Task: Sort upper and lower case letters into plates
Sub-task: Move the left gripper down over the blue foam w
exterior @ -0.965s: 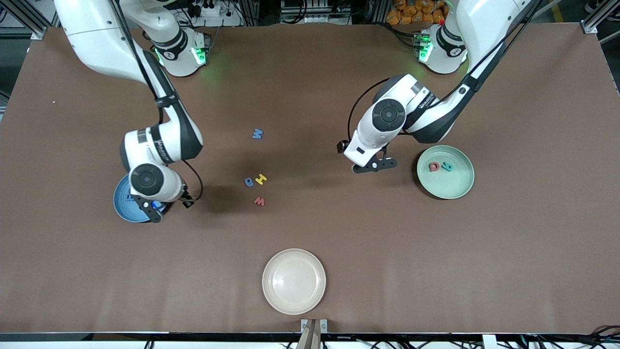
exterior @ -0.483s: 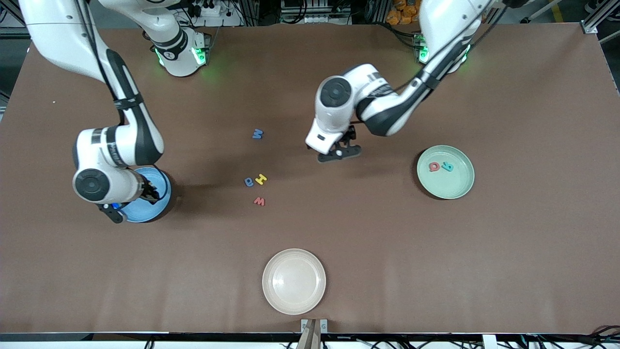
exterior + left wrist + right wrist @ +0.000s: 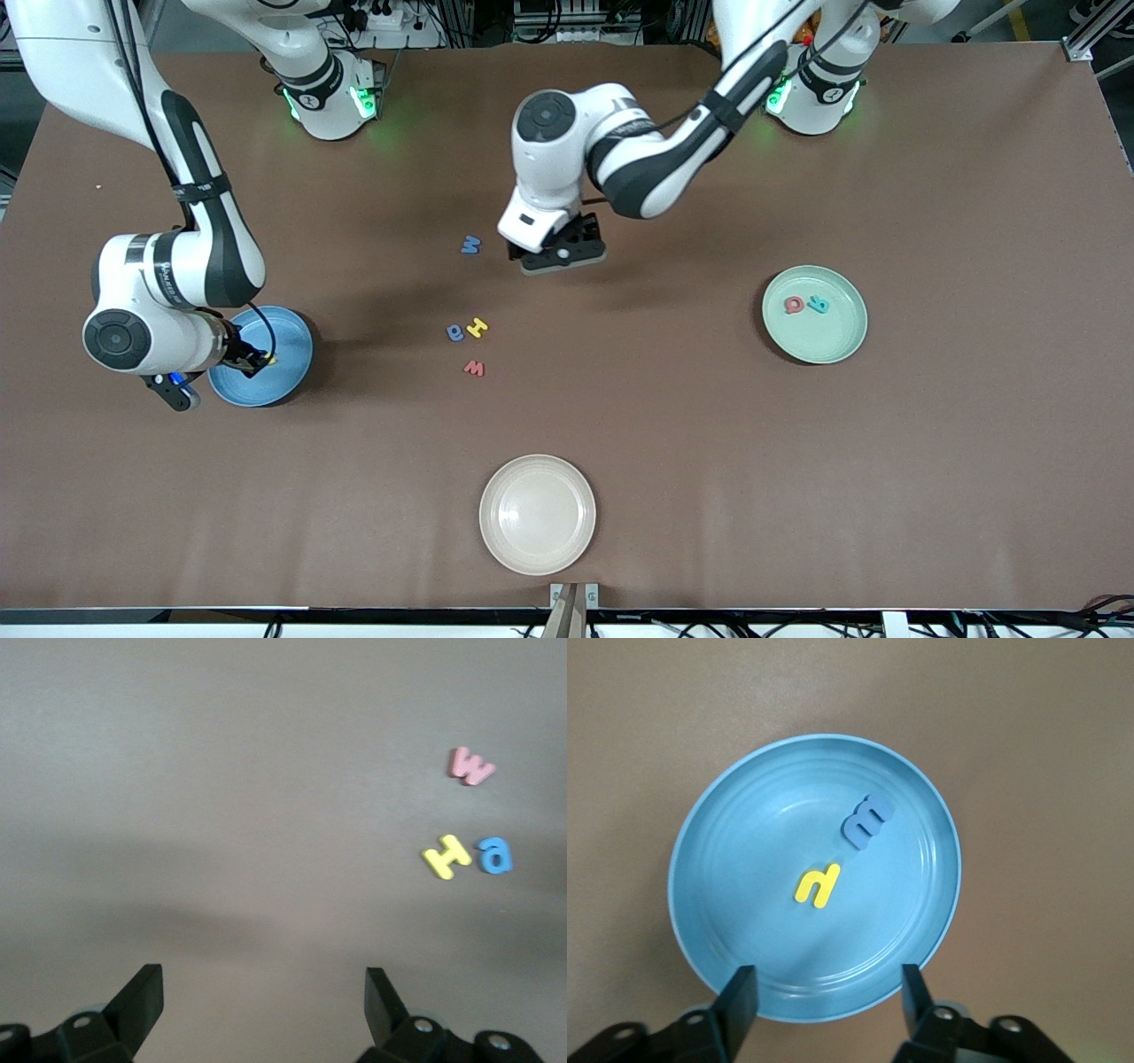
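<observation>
Over the rim of the sky blue plate [image 3: 283, 332] [image 3: 709, 833] hangs my right gripper [image 3: 235, 354] [image 3: 828, 970], open and empty. A yellow h [image 3: 816, 884] and a blue m [image 3: 866, 819] lie in that plate. My left gripper [image 3: 571, 244] [image 3: 263, 974] is open over bare table beside a blue letter [image 3: 470, 245]. A yellow H [image 3: 477, 327] [image 3: 447, 856], a blue a [image 3: 454, 332] [image 3: 494, 855] and a red w [image 3: 475, 368] [image 3: 470, 766] lie mid-table. The mint green plate [image 3: 828, 341] holds a red letter [image 3: 794, 305] and a teal letter [image 3: 819, 305].
A cream-white plate [image 3: 538, 514] stands near the table's front edge, with nothing in it. Both arm bases sit along the table edge farthest from the front camera.
My right gripper has opened and the yellow h now lies in the blue plate. My left arm has swung from beside the green plate to the mid-table letters.
</observation>
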`<control>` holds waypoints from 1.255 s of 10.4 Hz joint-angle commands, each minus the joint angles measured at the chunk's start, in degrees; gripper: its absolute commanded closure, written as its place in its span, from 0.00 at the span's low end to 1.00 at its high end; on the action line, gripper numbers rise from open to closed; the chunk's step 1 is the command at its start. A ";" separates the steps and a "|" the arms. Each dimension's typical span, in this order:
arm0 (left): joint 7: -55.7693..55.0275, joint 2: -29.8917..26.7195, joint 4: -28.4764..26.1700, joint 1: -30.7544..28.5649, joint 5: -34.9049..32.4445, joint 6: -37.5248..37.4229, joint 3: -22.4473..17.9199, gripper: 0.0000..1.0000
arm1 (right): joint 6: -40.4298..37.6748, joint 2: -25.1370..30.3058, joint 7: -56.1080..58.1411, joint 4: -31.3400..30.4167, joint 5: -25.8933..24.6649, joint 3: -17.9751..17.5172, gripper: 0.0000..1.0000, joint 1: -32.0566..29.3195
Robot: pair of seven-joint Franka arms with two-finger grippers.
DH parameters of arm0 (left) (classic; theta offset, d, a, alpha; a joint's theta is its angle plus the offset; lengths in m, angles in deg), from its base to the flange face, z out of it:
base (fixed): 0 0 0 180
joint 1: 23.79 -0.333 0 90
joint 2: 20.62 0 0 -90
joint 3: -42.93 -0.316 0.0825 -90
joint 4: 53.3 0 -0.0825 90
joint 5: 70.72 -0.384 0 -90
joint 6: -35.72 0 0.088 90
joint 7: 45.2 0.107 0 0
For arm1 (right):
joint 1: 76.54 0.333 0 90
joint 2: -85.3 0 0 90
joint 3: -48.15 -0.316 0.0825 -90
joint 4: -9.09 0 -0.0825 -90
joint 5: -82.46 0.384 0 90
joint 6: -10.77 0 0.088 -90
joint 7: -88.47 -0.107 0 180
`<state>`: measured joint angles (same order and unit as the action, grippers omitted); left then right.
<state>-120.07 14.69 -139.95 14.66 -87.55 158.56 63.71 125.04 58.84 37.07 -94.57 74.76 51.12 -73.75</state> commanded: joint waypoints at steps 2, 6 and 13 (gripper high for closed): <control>-1.33 7.30 11.74 13.82 -1.37 -1.11 -11.97 0.00 | -1.77 1.06 -1.60 0.12 1.11 -0.69 0.00 -0.15; 0.25 11.43 12.55 15.42 -1.36 10.82 -12.35 0.00 | -1.77 0.88 -1.07 0.12 0.50 -0.69 0.00 -0.15; 22.03 14.87 12.90 18.75 -1.01 13.04 -11.29 0.00 | -1.77 0.88 0.25 0.12 0.32 -0.60 0.00 -0.15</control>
<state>-101.56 27.95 -128.83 32.23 -87.69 171.46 52.32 123.98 58.97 36.45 -94.21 74.99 50.79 -73.66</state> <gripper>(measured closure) 0.000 0.000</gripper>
